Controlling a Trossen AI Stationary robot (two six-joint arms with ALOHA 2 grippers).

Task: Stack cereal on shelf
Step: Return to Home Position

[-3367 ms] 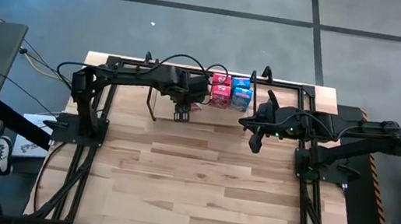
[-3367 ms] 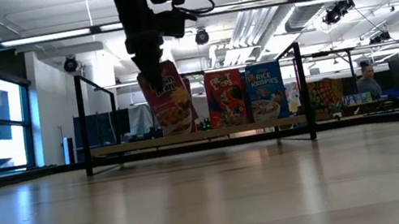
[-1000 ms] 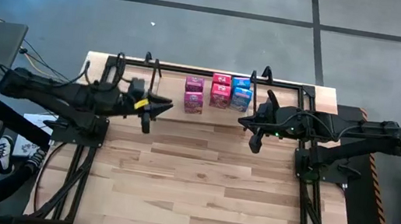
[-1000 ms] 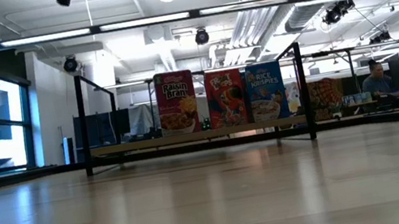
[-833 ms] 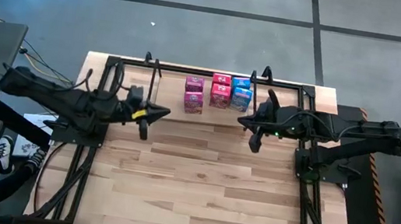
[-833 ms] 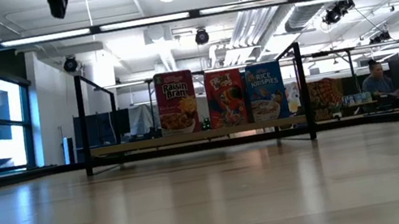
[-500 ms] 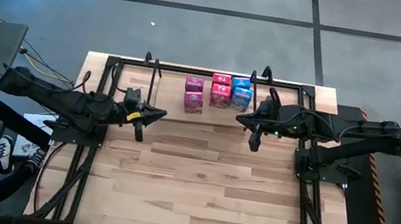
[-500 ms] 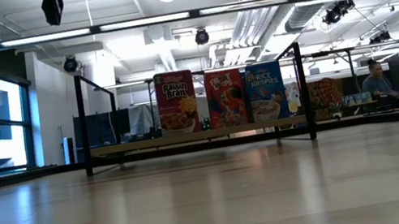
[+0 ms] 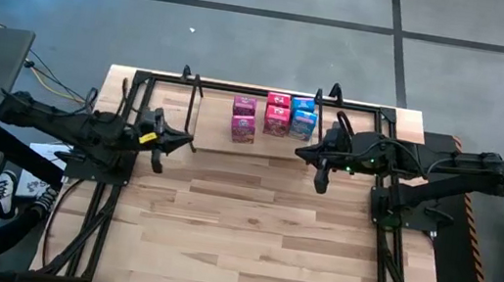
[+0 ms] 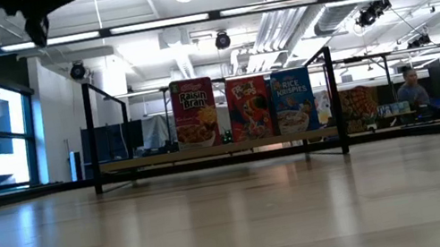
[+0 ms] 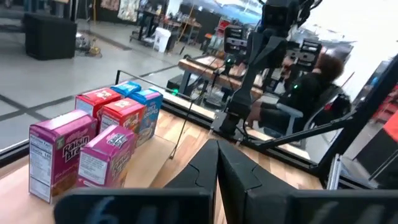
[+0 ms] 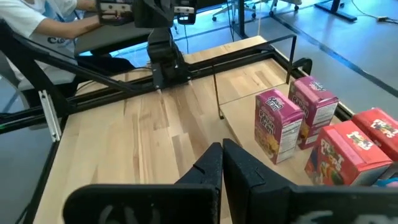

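Several small cereal boxes stand upright on their bottoms on the shelf's light board [image 9: 214, 128] at the table's far edge: magenta boxes [image 9: 243, 120], red boxes [image 9: 278, 113] and blue boxes [image 9: 304, 117]. The low view shows them in a row [image 10: 245, 108]. They also show in the left wrist view [image 11: 81, 155] and the right wrist view [image 12: 289, 121]. My left gripper [image 9: 189, 140] is shut and empty, left of the shelf and above the table. My right gripper [image 9: 302, 151] is shut and empty, over the shelf's near right corner.
The shelf's black wire posts [image 10: 92, 137] rise at its ends. Black rails [image 9: 118, 182] run along the table's left and right sides. Bare wooden tabletop [image 9: 240, 228] lies near of the shelf. A person sits beyond the table [image 11: 314, 78]; another shows far back [image 10: 409, 88].
My left gripper has drawn back toward the table's left edge, away from the shelf, now shut and empty. The magenta box it held now stands on the shelf with the others.
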